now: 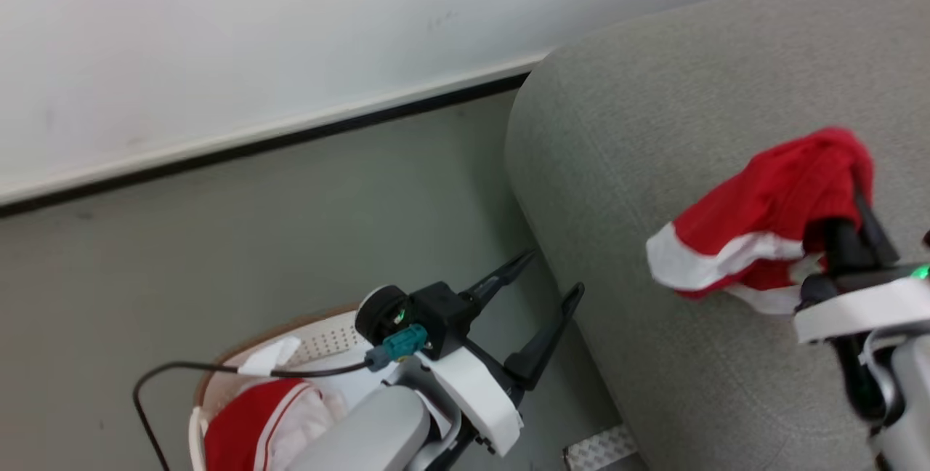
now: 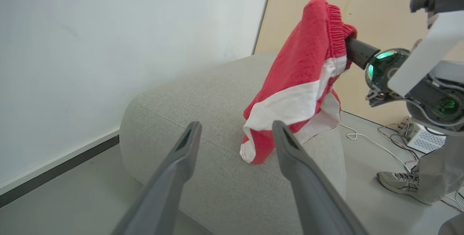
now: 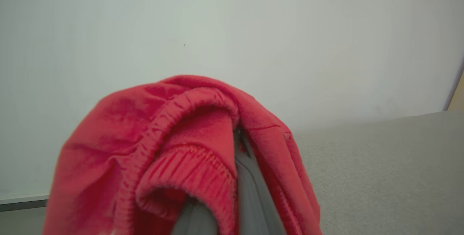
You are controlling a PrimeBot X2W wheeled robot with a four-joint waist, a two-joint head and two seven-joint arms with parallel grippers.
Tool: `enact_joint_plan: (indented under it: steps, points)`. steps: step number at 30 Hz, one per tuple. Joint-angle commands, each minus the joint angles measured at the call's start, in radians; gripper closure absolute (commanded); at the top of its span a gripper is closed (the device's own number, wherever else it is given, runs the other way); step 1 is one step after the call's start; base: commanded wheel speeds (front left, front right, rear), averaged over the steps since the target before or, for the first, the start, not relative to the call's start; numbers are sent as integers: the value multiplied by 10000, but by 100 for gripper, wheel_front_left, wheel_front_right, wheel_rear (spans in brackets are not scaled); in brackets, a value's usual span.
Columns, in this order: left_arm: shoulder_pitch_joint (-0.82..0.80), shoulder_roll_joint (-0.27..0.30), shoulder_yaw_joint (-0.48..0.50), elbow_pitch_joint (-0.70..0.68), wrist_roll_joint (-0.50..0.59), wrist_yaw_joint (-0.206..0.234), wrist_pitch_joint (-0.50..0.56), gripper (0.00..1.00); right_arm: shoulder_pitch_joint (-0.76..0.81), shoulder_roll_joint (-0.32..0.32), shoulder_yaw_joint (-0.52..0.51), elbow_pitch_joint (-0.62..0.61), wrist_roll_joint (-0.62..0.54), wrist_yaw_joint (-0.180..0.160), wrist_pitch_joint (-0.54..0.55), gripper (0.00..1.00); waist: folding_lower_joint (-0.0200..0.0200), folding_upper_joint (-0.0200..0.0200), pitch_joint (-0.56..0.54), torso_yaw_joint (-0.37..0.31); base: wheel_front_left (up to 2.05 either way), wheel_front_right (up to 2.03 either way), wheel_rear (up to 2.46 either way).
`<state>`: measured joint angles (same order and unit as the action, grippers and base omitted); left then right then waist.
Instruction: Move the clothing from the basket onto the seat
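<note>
A red garment with white trim (image 1: 755,220) hangs over the grey seat (image 1: 654,129), with my right gripper (image 1: 859,227) shut on its elastic waistband. In the left wrist view that clothing (image 2: 301,82) dangles from the right gripper (image 2: 353,50), its lower hem touching the seat (image 2: 217,133). The right wrist view has the red cloth (image 3: 174,144) draped over my grey fingers (image 3: 253,198). More red and white clothing (image 1: 247,420) lies in the white basket (image 1: 323,336) at lower left. Above the basket, beside the seat's edge, my left gripper (image 1: 551,276) stands open and holds nothing.
A white wall with a black skirting (image 1: 290,140) runs behind the grey floor. A person's shoe (image 2: 398,182) and trouser leg stand right of the seat, near a white box (image 2: 422,139) with cables. A beige panel (image 2: 380,6) stands behind.
</note>
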<state>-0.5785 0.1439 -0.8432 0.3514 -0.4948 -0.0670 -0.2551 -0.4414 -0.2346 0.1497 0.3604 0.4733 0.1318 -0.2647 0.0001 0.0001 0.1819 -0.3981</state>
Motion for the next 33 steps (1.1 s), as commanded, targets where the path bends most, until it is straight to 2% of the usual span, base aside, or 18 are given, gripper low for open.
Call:
enact_joint_plan:
  steps: [1,12,19,21,28,31,33]
  points:
    - [-170,134,8,-46,159,-13,53,0,-486,-223,24,189,189,-21,6,100,-1,-1,585,319,0,0,0]
    - [-1074,570,18,-576,386,-4,624,0,-3952,-2366,-80,2435,1036,-22,6,100,-1,-1,2977,1429,0,0,0]
    - [-1375,938,89,-963,561,135,901,0,-6324,-3328,-159,3852,1375,-22,17,100,-1,-1,3886,1844,0,0,0]
    - [-1419,1051,100,-1051,587,156,944,0,-6892,-3724,-94,4308,1136,-22,11,100,-1,-1,4070,1960,0,0,0]
    - [-1573,1148,240,-1244,525,305,852,0,-7892,-4394,216,6597,88,-22,11,100,-1,-1,4341,2526,0,0,0]
    - [-1584,1129,284,-1282,476,361,810,0,-7780,-4284,185,7766,-227,-22,131,100,-1,-1,4393,2714,0,0,0]
    - [-1589,1133,301,-1313,457,397,781,0,-7571,-4117,340,8440,-334,-22,624,100,-1,-1,4449,2790,0,0,0]
